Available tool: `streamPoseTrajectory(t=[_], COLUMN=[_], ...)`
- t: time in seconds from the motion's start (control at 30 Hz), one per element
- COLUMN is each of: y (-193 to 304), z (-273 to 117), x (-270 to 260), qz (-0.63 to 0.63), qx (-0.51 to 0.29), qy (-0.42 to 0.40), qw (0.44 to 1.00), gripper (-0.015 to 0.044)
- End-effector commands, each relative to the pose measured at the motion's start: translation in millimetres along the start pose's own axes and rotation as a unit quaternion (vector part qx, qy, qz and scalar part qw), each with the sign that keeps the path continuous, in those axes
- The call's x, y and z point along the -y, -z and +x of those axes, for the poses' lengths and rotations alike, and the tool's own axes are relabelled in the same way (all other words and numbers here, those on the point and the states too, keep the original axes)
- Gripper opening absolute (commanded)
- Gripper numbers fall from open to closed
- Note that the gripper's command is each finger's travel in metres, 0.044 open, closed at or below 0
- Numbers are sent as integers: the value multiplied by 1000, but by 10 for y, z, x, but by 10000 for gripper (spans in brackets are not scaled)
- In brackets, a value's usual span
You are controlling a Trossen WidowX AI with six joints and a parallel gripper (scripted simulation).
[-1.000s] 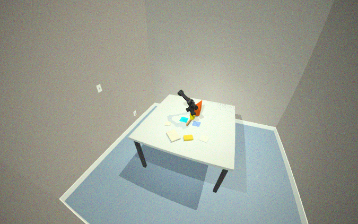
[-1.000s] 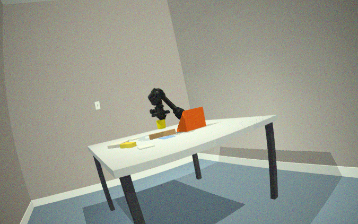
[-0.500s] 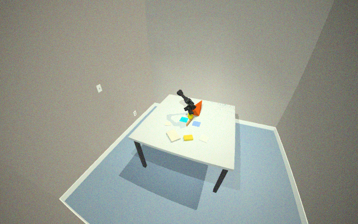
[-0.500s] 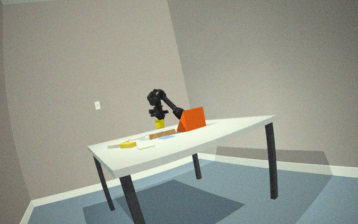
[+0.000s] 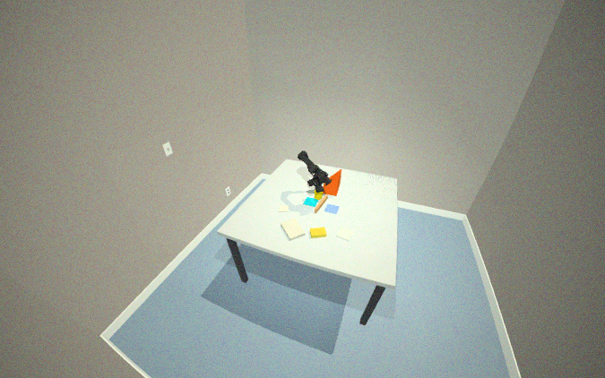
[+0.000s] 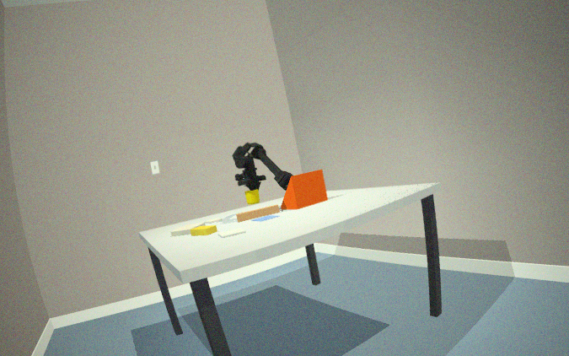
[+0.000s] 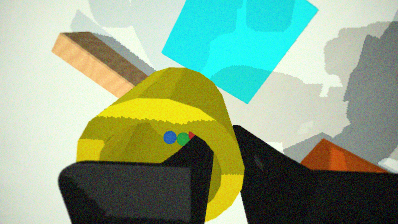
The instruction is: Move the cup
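Observation:
My gripper (image 5: 318, 190) (image 6: 252, 189) (image 7: 222, 131) is shut on the wall of the yellow cup (image 5: 318, 194) (image 6: 252, 197) (image 7: 167, 108) and holds it above the table, roughly upright. Inside the cup a blue marble (image 7: 170, 137), a green marble (image 7: 183, 139) and part of a red marble (image 7: 192, 135) show; a finger hides the rest. The cyan pad (image 5: 310, 201) (image 7: 272, 47) lies near the cup, just beyond it in the wrist view. The blue pad (image 5: 332, 209) (image 6: 265, 218) lies across the wooden bar (image 5: 321, 203) (image 6: 258, 213) (image 7: 90, 65) from the cyan pad.
An orange wedge (image 5: 334, 184) (image 6: 308, 190) (image 7: 332, 159) stands close to the arm. A yellow block (image 5: 317, 232) (image 6: 203, 230), a thick cream slab (image 5: 292, 229) and thin pale tiles (image 5: 344, 234) (image 6: 232, 234) lie toward the table's front in the top view.

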State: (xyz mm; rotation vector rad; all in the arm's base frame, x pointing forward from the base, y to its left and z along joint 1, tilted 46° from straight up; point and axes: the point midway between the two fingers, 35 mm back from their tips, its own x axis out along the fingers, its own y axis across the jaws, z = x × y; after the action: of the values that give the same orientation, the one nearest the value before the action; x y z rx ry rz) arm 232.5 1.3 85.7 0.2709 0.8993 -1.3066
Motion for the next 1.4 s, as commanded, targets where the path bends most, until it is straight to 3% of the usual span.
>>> streamPoseTrajectory(t=[0.0, 1.37], y=[-79, -512], z=[2, 131], x=[70, 439], qz=[-3, -4], qx=[3, 4], qy=[1, 1], qw=[1000, 1000], gripper=[0, 0])
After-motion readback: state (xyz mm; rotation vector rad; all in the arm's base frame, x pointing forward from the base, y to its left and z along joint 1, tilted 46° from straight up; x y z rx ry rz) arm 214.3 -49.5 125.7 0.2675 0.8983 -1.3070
